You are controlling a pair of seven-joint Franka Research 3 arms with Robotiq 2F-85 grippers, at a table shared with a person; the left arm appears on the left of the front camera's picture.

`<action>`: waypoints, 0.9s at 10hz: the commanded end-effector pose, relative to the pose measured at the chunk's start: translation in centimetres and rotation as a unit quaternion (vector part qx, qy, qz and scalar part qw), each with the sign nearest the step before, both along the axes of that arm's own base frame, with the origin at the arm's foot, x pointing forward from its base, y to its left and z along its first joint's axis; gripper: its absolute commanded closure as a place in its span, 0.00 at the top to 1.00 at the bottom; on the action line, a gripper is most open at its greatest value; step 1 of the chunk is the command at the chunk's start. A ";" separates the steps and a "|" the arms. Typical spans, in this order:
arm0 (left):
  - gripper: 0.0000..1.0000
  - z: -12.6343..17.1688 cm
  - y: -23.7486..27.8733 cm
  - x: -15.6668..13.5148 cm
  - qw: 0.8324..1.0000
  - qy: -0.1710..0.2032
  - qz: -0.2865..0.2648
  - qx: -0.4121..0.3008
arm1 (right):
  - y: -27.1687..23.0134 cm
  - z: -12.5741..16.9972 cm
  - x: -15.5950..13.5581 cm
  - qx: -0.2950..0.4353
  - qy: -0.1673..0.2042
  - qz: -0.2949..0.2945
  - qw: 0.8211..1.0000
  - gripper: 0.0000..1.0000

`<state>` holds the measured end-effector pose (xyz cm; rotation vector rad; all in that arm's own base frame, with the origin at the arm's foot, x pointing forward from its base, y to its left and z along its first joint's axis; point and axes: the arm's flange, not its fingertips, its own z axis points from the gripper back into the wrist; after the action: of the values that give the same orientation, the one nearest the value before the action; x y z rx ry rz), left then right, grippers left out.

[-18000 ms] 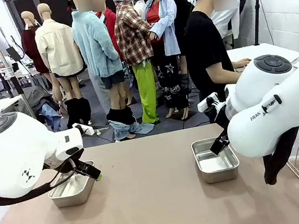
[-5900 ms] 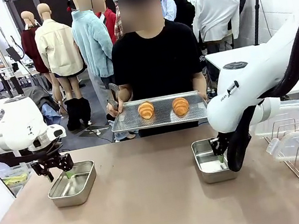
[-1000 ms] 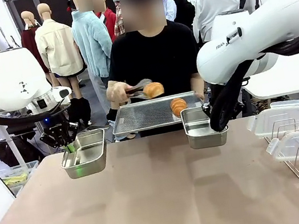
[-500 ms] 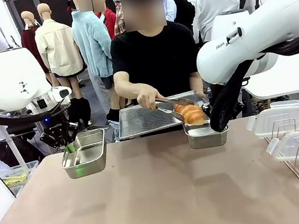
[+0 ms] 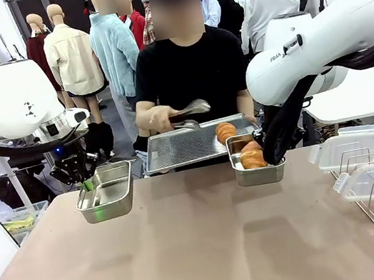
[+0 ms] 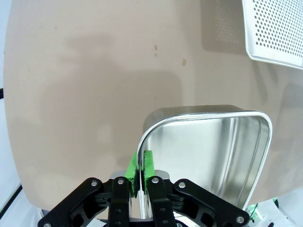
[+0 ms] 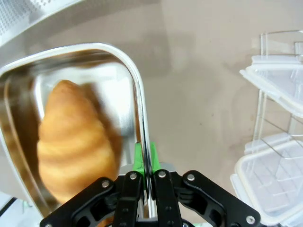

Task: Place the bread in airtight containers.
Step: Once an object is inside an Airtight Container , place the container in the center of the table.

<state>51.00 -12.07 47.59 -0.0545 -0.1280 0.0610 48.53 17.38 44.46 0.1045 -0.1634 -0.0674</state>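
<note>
You've R gripper [image 7: 143,155] clamped on R tin [image 7: 121,75] rim | roll [image 7: 71,142] inside, long axis along tin length, tip away from gripper | L gripper [image 6: 140,164] clamped on L tin [image 6: 208,151] rim | 2nd roll [image 5: 225,131] on tray [image 5: 175,154]

Small dark lettering is running along the rounded white plastic shell of the right robot arm [image 5: 296,62], just below its joint. It is reading "FRANKA", though from where I am looking the last letters are blurring into the curve. The bulky white plastic shell of the left robot arm [image 5: 14,105] is wearing a small black emblem of dots and short strokes, carrying no letters I am able to read.
</note>
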 end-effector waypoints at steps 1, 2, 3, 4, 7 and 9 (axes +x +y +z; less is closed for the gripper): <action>0.00 0.2 0.1 -0.1 1.000 -0.003 -0.002 0.006 | 0.1 0.2 0.0 0.001 -0.002 0.003 1.000 0.00; 0.00 0.2 0.1 -0.1 1.000 -0.003 -0.002 0.006 | 0.1 0.2 0.0 0.001 -0.002 0.003 1.000 0.00; 0.00 0.2 0.1 -0.1 1.000 -0.003 -0.002 0.006 | 0.1 0.2 0.0 0.001 -0.002 0.003 1.000 0.00; 0.00 0.2 0.1 -0.1 1.000 -0.003 -0.002 0.006 | 0.1 0.2 0.0 0.001 -0.002 0.003 1.000 0.00; 0.00 0.2 0.1 -0.1 1.000 -0.003 -0.002 0.006 | 0.1 0.2 0.0 0.001 -0.002 0.003 1.000 0.00; 0.00 0.2 0.1 -0.1 1.000 -0.003 -0.002 0.006 | 0.1 0.2 0.0 0.001 -0.002 0.003 1.000 0.00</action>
<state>51.00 -12.07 47.60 -0.0544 -0.1280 0.0610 48.54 17.38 44.46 0.1045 -0.1634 -0.0673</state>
